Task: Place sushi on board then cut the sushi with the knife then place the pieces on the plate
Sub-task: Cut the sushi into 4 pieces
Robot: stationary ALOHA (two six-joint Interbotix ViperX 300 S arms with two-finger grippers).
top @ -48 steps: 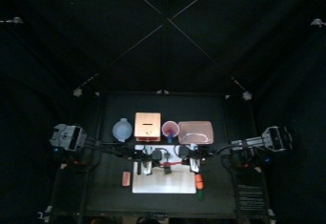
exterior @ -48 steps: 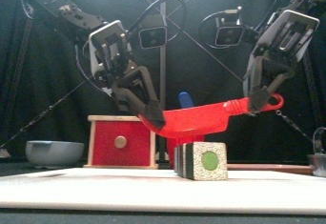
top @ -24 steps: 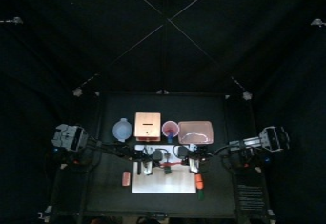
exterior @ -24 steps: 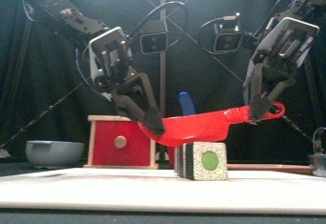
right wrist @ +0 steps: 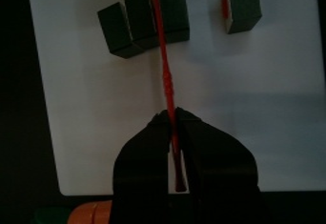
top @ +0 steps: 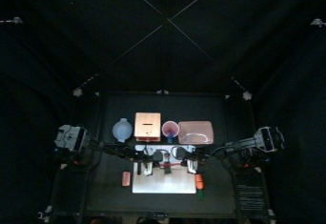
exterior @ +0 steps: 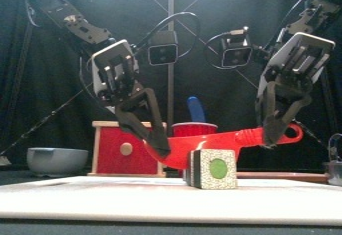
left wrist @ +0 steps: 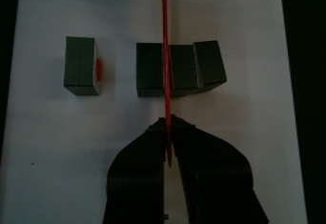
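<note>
Red knife (exterior: 230,138) pinched at both ends, we hold it with left gripper (exterior: 162,157) and right gripper (exterior: 277,136) down in the sushi roll (exterior: 211,168) at the board's (exterior: 80,192) middle.

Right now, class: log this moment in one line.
left gripper: shut on red knife | right gripper: same knife | knife: down in sushi roll on white board | one piece apart
</note>
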